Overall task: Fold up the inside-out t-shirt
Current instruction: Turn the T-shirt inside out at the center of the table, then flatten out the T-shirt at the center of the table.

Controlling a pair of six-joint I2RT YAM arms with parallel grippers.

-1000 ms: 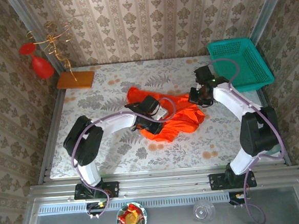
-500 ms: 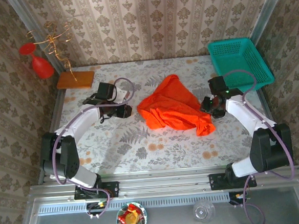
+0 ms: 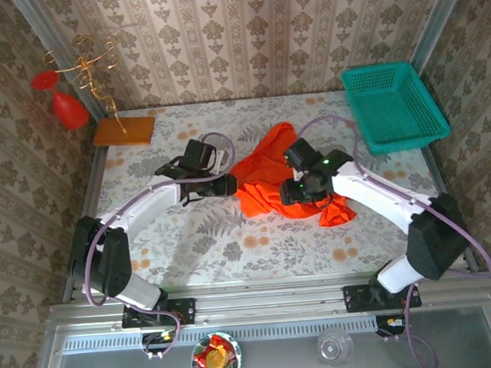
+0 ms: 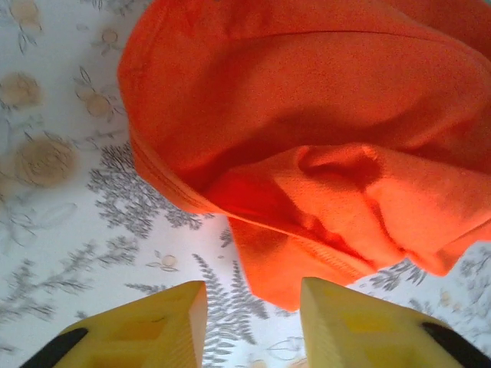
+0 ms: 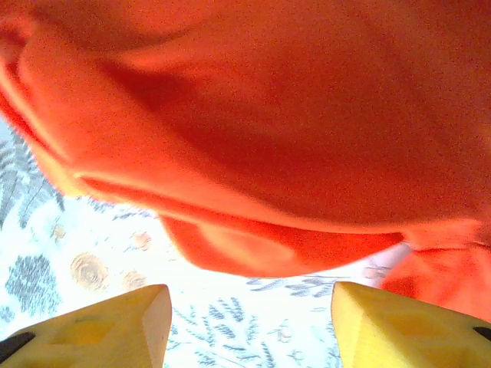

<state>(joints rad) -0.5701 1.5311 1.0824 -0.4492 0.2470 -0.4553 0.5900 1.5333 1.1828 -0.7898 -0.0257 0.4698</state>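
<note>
The inside-out t-shirt lies crumpled in a bright orange-red heap at the middle of the floral table. My left gripper hovers at its left edge, open; in the left wrist view a folded hem of the t-shirt lies just ahead of the empty gap between the yellow fingers of the left gripper. My right gripper sits over the heap's middle, jaws about half open. In the right wrist view the t-shirt bulges just beyond the right gripper, with bare table between the fingers.
A teal basket stands at the back right corner. An orange wooden board carries a wire stand with a red cone ornament at the back left. The table's front strip holds only its floral cloth.
The right arm swung left from the shirt's right side to over its middle. The left gripper moved right up to the shirt's left edge. The heap changed shape slightly.
</note>
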